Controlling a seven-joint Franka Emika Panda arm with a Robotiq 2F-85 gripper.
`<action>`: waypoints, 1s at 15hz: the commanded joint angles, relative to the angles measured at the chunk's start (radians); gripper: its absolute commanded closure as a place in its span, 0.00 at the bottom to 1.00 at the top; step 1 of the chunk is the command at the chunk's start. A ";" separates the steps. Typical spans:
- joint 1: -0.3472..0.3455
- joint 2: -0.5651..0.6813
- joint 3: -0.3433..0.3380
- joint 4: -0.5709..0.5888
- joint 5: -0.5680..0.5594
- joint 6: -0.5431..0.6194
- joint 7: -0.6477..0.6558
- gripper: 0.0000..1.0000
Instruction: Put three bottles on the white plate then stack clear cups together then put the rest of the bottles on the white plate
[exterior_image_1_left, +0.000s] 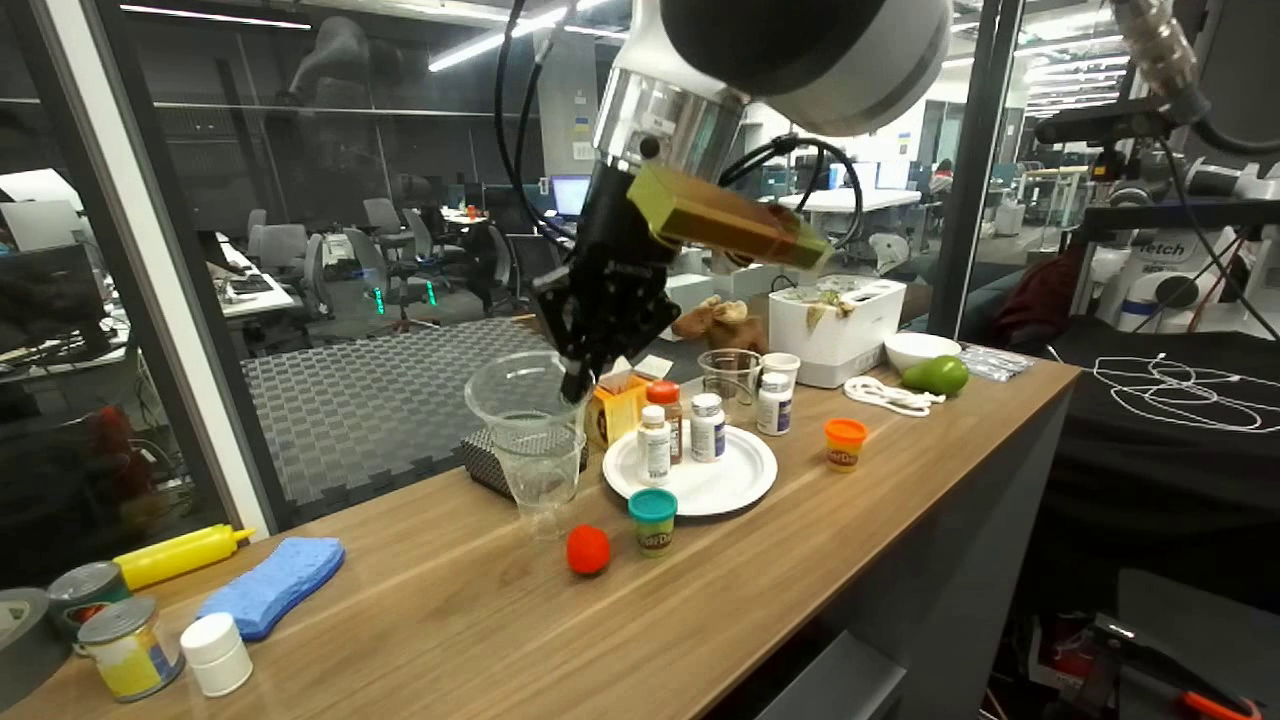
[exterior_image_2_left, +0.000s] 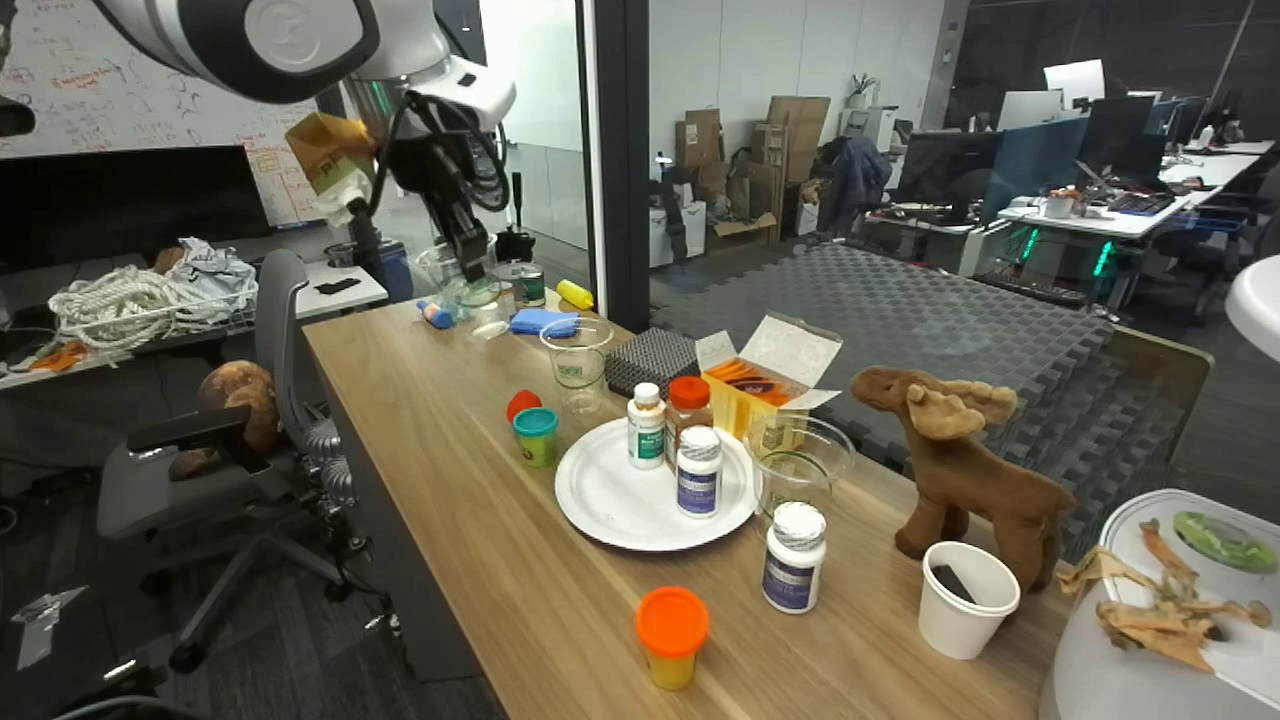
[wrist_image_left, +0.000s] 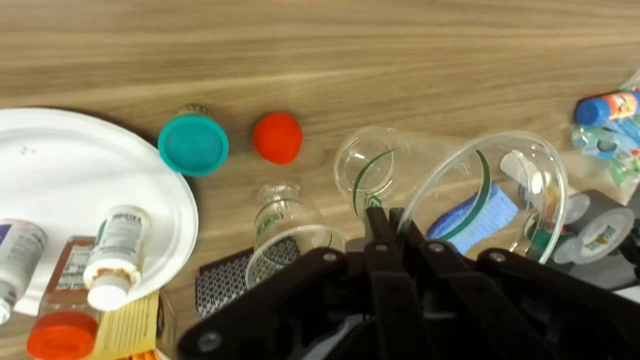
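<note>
My gripper (wrist_image_left: 386, 214) is shut on the rim of a clear cup (wrist_image_left: 486, 182), which hangs tilted above the table. A second clear cup (exterior_image_2_left: 578, 370) stands upright beside the black mesh box, apart from the held one in the wrist view. Close to the plate's far side stands another clear cup (exterior_image_2_left: 800, 470). Three bottles are upright on the white plate (exterior_image_2_left: 600, 510): a green-labelled one (exterior_image_2_left: 646, 430), a red-capped one (exterior_image_2_left: 688, 415) and a purple-labelled one (exterior_image_2_left: 699, 480). Off the plate are a purple-labelled bottle (exterior_image_2_left: 794, 565) and a small white bottle (exterior_image_1_left: 215, 655).
A teal-lidded tub (exterior_image_1_left: 653, 525) and a red ball (exterior_image_1_left: 588, 550) sit near the plate. An orange-lidded tub (exterior_image_2_left: 671, 640), a paper cup (exterior_image_2_left: 966, 605), an open yellow box (exterior_image_2_left: 750, 385) and a plush moose (exterior_image_2_left: 950, 460) stand around. A blue sponge (exterior_image_1_left: 272, 585) lies farther along.
</note>
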 joint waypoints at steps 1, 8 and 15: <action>-0.032 -0.005 -0.013 0.083 0.019 -0.021 -0.007 0.97; -0.080 0.076 -0.034 0.177 0.081 -0.014 -0.039 0.97; -0.106 0.160 -0.031 0.201 0.173 -0.012 -0.073 0.97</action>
